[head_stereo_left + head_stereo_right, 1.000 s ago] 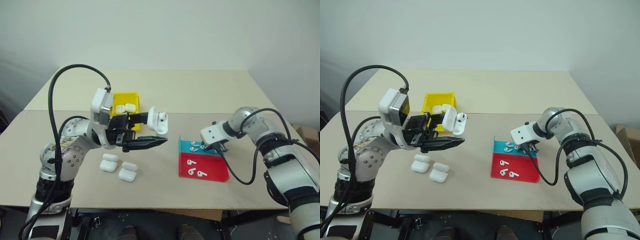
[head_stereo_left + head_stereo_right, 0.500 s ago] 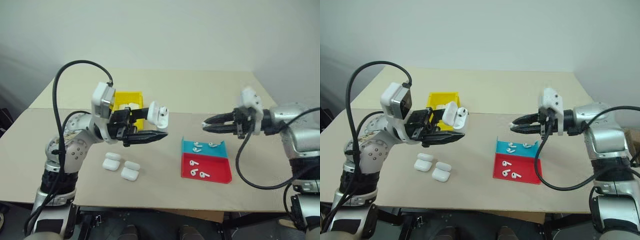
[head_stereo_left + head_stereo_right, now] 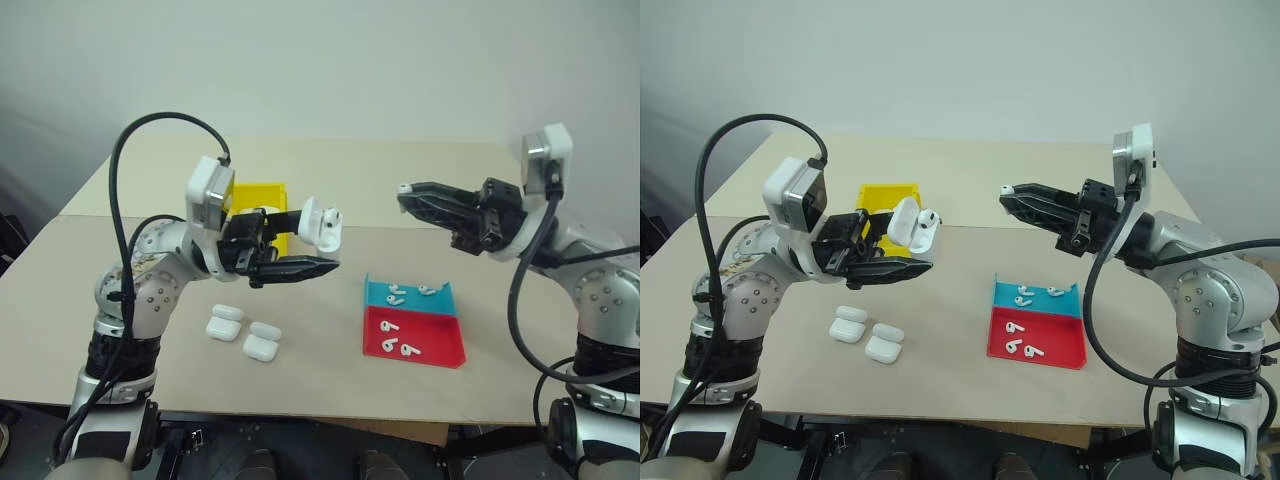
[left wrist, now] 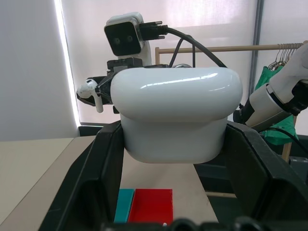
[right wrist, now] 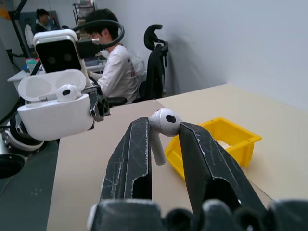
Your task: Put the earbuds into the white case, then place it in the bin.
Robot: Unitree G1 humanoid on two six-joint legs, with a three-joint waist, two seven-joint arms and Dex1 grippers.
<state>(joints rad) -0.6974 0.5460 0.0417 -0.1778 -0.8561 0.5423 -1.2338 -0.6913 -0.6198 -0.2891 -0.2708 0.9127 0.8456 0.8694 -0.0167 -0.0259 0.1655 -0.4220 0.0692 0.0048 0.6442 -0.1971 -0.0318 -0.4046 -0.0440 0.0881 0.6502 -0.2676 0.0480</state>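
Right jaws pinching earbud (image 5: 161, 126), left gripper (image 3: 300, 250) clamping white case (image 3: 318, 222)

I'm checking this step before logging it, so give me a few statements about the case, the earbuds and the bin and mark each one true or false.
1. The left gripper holds an open white case. True.
2. That case is empty. False: one earbud already sits in it.
3. The right gripper pinches an earbud. True.
4. The yellow bin is empty. False: white cases lie inside.
5. Three closed cases lie on the table. True.
6. The red tray holds no earbuds. False: it holds three.
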